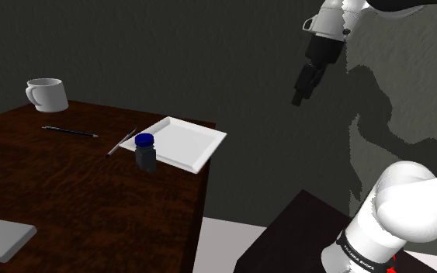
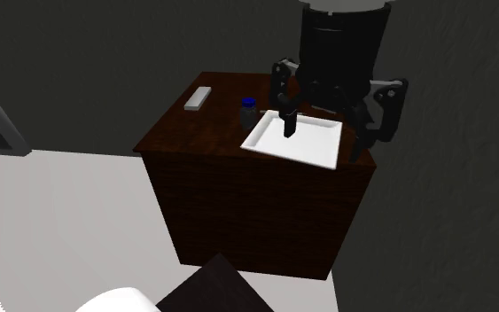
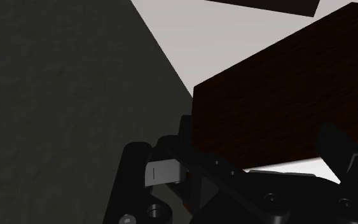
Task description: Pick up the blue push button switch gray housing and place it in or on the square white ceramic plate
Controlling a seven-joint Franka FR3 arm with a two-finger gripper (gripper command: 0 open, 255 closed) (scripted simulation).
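Switch [image 1: 145,153], blue button on dark grey housing: we log it upright on the table [image 1: 61,186], just beside the square white plate [image 1: 187,138], lower than the hand [image 1: 298,98] and well apart from it. Hand: raised in air, fingers spread, holding nothing. Farther from the hand: white mug [image 1: 47,94], pen [image 1: 69,131].

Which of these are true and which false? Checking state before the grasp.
1. The switch sits on the plate. False: it stands on the table, beside the plate.
2. The gripper is up in the air, off to the side of the table, holding nothing. True.
3. The switch's button is red. False: it is blue.
4. A white mug stands on the table. True.
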